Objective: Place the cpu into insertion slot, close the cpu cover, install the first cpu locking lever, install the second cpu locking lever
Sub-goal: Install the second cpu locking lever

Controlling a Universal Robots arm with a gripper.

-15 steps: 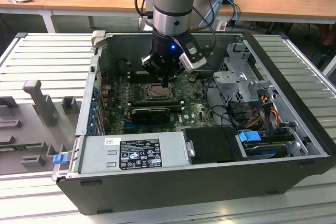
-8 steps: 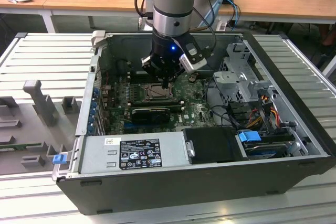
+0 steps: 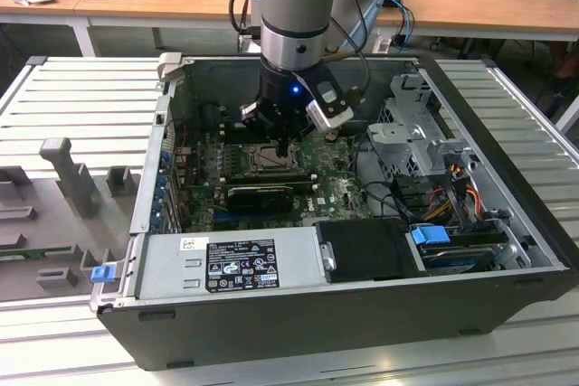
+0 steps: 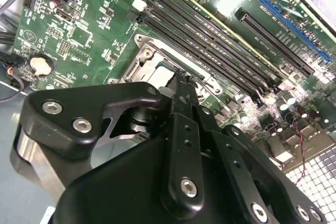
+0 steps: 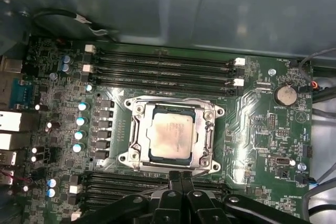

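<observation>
The cpu (image 5: pixel 169 137), a pale silver square chip, lies flat in the insertion slot (image 3: pixel 267 158) on the green board. The cpu cover (image 5: pixel 207 129), a silvery frame plate, lies down around the chip, whose top shows through the opening. My gripper (image 5: pixel 181 174) hangs just over the socket's edge on the side of the lower memory slots, its black fingers (image 4: pixel 181 85) pressed together. A thin lever wire (image 5: pixel 157 170) runs along that edge right at the fingertips; whether they touch it is hidden. In the exterior view the gripper (image 3: pixel 289 144) stands inside the open computer case above the slot.
Long memory slots (image 5: pixel 163 66) flank the socket on two sides. A black card (image 3: pixel 262 194) lies just in front of it, then the grey power supply (image 3: pixel 235 259). A metal drive cage (image 3: pixel 416 124) and cables (image 3: pixel 443 187) fill the exterior view's right.
</observation>
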